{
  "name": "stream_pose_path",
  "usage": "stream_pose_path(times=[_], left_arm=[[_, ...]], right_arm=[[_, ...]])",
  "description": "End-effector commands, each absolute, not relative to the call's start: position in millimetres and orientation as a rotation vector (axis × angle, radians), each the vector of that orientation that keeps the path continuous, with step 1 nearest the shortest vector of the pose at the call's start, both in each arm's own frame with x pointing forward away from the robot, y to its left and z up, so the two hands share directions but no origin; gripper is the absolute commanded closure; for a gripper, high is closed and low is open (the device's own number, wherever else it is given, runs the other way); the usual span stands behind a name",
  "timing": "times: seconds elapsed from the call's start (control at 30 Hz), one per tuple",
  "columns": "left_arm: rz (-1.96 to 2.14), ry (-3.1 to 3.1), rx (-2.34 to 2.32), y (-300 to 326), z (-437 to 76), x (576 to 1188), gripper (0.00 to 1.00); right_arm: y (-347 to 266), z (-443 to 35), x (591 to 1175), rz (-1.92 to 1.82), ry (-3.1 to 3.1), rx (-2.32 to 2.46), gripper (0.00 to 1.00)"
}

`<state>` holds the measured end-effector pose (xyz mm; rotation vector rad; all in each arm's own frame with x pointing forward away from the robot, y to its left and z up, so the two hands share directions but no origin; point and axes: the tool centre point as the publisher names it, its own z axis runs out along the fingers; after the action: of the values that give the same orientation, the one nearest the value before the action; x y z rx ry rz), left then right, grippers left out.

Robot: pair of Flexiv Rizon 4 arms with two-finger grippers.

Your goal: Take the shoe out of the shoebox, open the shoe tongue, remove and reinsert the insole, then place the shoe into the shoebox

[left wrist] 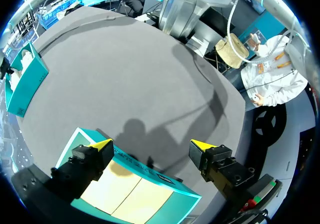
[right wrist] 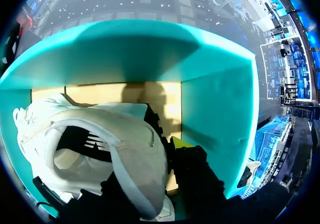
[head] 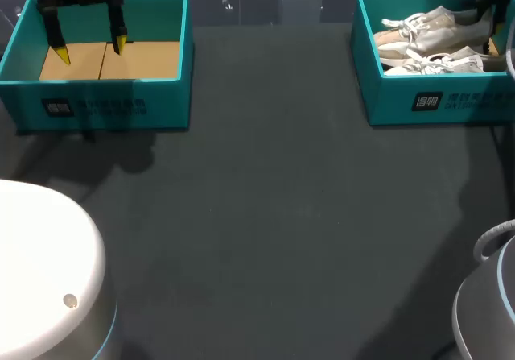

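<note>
Inside right shoebox (head: 402, 94), your right pincer (right wrist: 162, 131) grasps white sneaker (right wrist: 125, 149) by heel. Open right pincer, let sneaker go inside this shoebox. Left pincer (head: 91, 50) released, above empty shoebox (head: 105, 106).

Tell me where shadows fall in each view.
Head view: the empty teal cardboard shoebox shades the dark table. Left wrist view: an arm-shaped shadow crosses that table. Right wrist view: the other teal shoebox's wall is shaded beyond the white shoe.

Dark table (head: 265, 215): left shoebox (head: 105, 102), right shoebox (head: 451, 98) (2 teal, apart).
</note>
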<state>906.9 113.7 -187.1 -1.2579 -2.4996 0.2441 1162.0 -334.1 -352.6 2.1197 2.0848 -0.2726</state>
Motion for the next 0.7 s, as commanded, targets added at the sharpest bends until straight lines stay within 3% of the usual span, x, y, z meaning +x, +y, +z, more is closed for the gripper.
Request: stream_pose_path(times=[0.03, 0.17, 0.3, 0.47, 0.63, 0.7], left_arm=[[0.242, -2.501, -1.260, 114.3, -186.5, 906.1, 0.00], [0.242, -2.501, -1.260, 114.3, -186.5, 906.1, 0.00], [0.242, -2.501, -1.260, 114.3, -186.5, 906.1, 0.00], [0.242, -2.501, -1.260, 114.3, -186.5, 906.1, 0.00], [0.242, -2.501, -1.260, 114.3, -186.5, 906.1, 0.00], [0.242, -2.501, -1.260, 114.3, -186.5, 906.1, 0.00]], right_arm=[[-334.7, -360.4, 1161.9, -0.255, 2.095, 2.132, 1.00], [-334.3, -364.3, 1160.7, -0.233, 2.105, 2.144, 1.00], [-334.1, -365.1, 1160.3, -0.225, 2.110, 2.145, 0.89], [-332.2, -366.8, 1159.1, -0.211, 2.119, 2.149, 0.84], [-328.5, -362.0, 1158.1, -0.199, 2.122, 2.144, 0.63], [-327.4, -358.7, 1157.5, -0.196, 2.121, 2.142, 0.60]])
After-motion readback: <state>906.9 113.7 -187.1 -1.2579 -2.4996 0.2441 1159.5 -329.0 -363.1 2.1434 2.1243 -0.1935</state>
